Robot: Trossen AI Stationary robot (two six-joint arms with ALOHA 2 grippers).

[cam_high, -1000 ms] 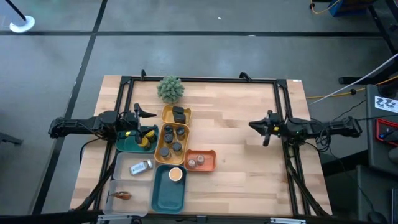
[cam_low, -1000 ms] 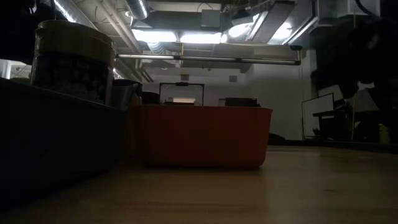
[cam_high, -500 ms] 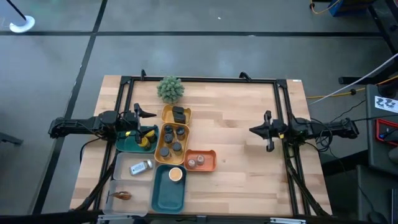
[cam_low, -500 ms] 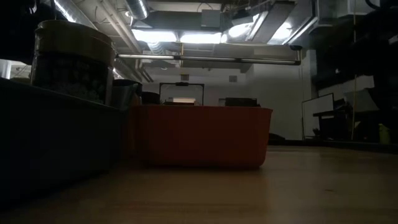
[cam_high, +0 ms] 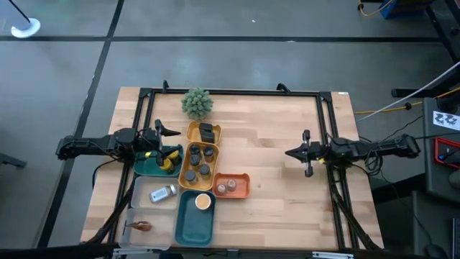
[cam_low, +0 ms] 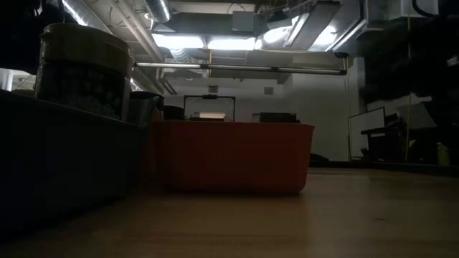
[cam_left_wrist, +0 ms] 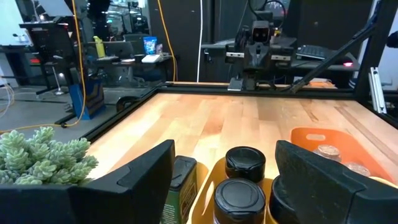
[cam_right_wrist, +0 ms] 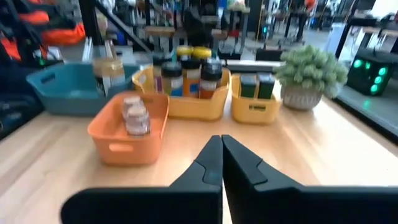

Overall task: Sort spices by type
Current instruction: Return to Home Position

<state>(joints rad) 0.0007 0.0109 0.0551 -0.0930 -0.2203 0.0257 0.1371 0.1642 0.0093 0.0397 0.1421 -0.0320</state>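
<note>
Hovering near spice jars (cam_left_wrist: 245, 163), left hand (cam_left_wrist: 224, 146) spread apart, right hand (cam_right_wrist: 221, 149) pressed together

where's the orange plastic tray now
In the high view the orange plastic tray sits left of the middle of the wooden table, beside the lower right corner of the long yellow tray and above the dark teal tray.

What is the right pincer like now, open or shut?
Shut. In the right wrist view, the right pincer has its two dark fingers pressed together, with nothing held between them.
</note>
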